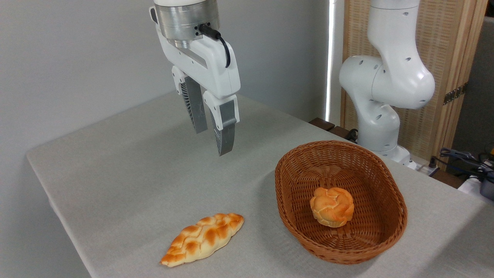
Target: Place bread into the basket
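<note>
Camera view: the bun [332, 206] is seen in the basket [389, 185], below-right of the claw [215, 137], whose fingers are held wide apart and empty.

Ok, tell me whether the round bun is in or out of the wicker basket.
In. The round bun sits on the wicker basket floor, ringed by its walls.

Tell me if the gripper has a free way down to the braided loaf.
Probably yes. The gripper hangs empty above bare table; the braided loaf lies in the open, left of the basket, with nothing over or against it.
</note>
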Controlling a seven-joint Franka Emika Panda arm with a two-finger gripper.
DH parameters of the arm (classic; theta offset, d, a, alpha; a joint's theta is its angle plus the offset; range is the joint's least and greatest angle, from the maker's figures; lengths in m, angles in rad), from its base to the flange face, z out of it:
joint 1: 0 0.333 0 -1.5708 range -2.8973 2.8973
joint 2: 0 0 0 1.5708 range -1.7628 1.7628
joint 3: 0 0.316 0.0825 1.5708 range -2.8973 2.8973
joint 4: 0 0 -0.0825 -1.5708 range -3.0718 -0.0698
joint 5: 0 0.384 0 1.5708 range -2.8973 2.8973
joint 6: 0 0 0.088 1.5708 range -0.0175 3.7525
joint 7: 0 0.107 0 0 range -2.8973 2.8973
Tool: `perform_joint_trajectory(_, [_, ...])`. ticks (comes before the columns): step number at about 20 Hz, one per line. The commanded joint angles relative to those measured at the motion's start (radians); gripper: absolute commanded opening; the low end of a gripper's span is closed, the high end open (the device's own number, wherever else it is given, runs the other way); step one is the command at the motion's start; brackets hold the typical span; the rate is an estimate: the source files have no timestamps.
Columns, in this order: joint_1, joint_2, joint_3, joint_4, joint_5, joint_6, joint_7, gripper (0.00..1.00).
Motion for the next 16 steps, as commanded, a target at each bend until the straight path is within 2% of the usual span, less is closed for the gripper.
perform_joint_trajectory(1, [0.014,0.011,-0.017,0.025,0.025,-0.016,-0.008,1.0])
perform_joint_trajectory(3, [0.012,0.012,-0.038,0.023,0.067,-0.016,-0.011,1.0])
perform_joint_trajectory(16, [0.014,0.014,-0.034,0.025,0.062,-0.017,-0.01,1.0])
